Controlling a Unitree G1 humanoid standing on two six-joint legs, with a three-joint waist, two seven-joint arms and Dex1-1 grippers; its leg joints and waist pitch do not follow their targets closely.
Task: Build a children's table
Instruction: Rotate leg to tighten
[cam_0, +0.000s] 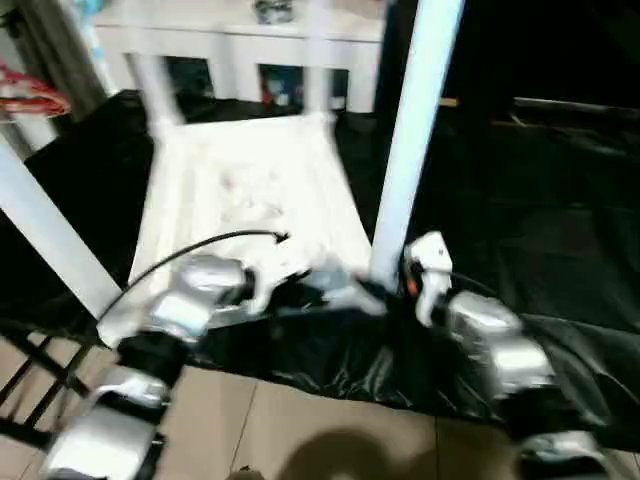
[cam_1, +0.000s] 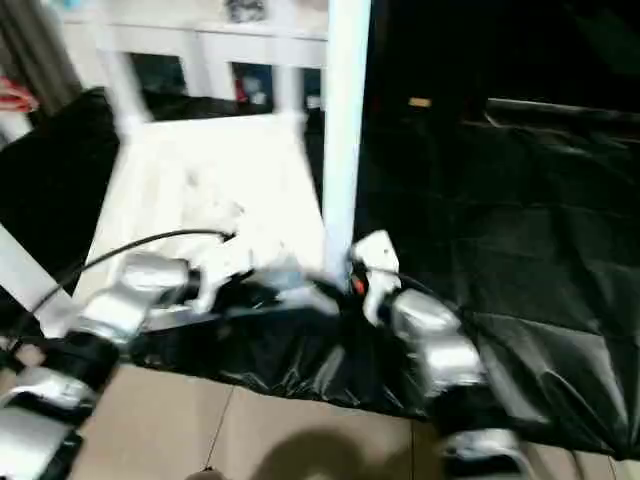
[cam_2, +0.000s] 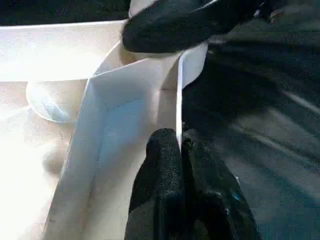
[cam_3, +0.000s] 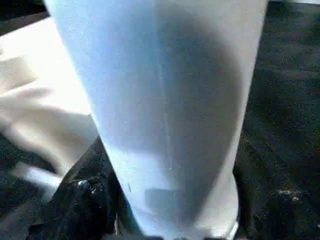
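The left pincer (cam_2: 180, 150) pinches the tabletop's (cam_0: 250, 190) thin rim; the right pincer (cam_0: 400, 285) clasps a leg (cam_0: 405, 170). If the rim slips, the leg could tilt in its socket.

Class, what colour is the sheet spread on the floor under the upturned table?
Black and glossy; the sheet shows best in the right eye view.
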